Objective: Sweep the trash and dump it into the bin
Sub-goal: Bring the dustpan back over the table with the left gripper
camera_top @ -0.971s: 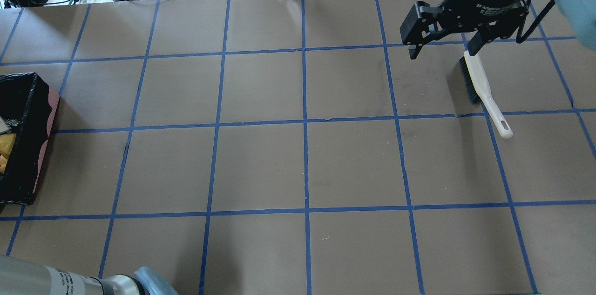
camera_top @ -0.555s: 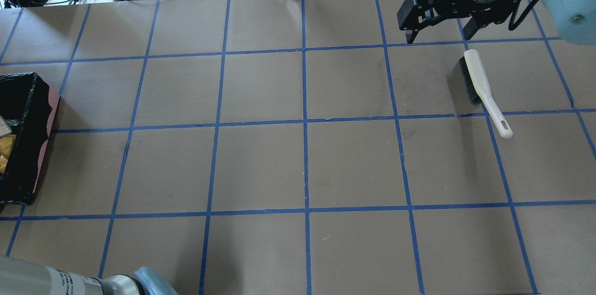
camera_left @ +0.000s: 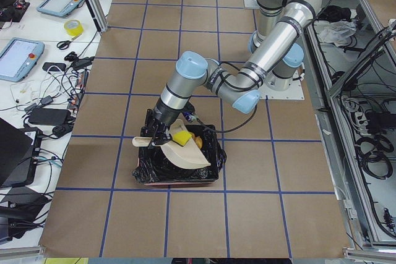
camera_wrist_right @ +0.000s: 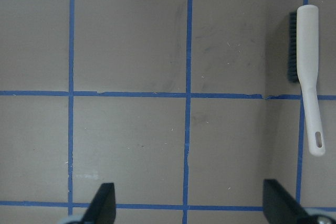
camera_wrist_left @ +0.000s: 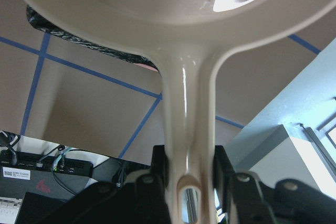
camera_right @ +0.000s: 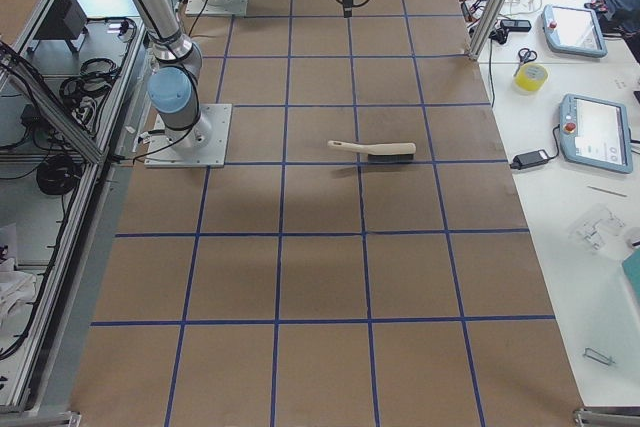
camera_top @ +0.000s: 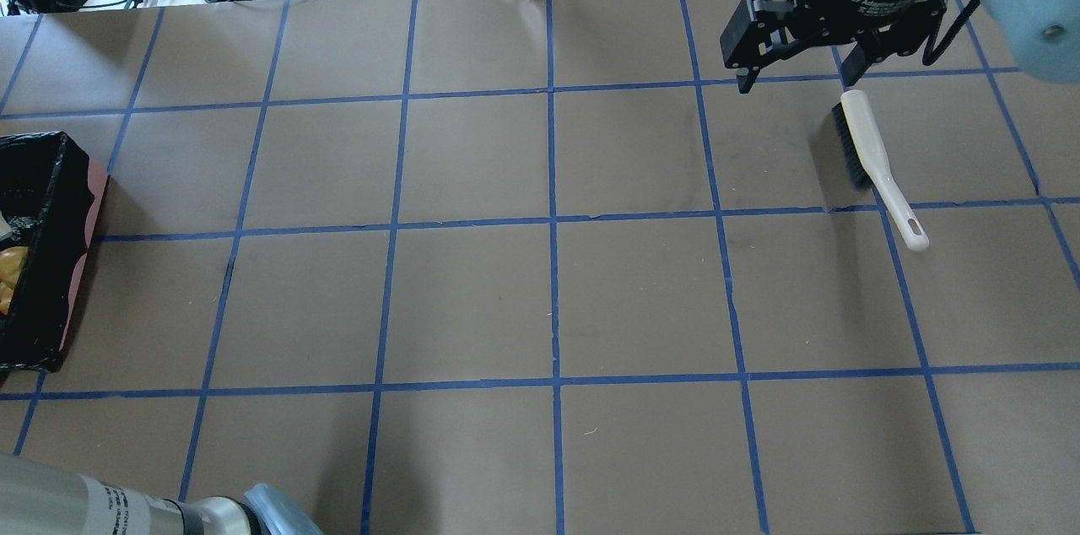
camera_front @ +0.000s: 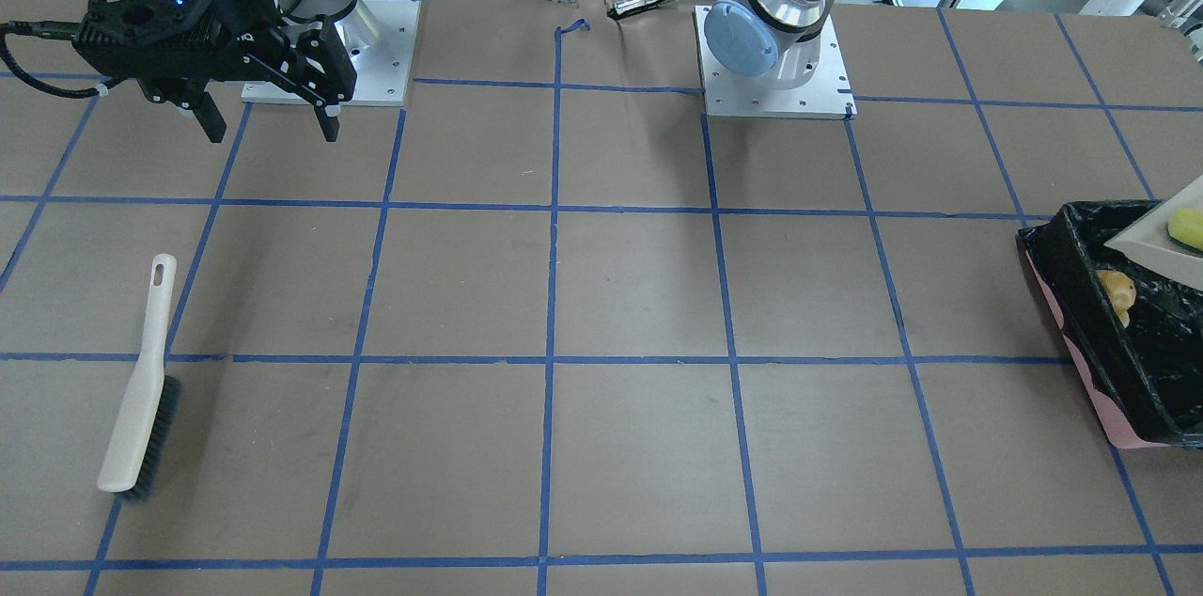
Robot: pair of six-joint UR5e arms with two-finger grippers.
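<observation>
Our right fingers (camera_top: 747, 71) are spread wide and empty. Over the last second the right gripper (camera_top: 797, 78) has stayed clear of the brush (camera_top: 869, 148), which lies unmoved at the far end of the table from the bin (camera_front: 1095, 352). We judge the sweeping finished. Directly over the bin, the left gripper (camera_wrist_left: 190, 182) is clamped on the handle of the tilted dustpan (camera_front: 1151, 239). A golden-brown piece (camera_front: 1117, 290) lies inside the bin. The yellow wedge (camera_front: 1186, 227) sits on the dustpan, so dumping seems unfinished.
</observation>
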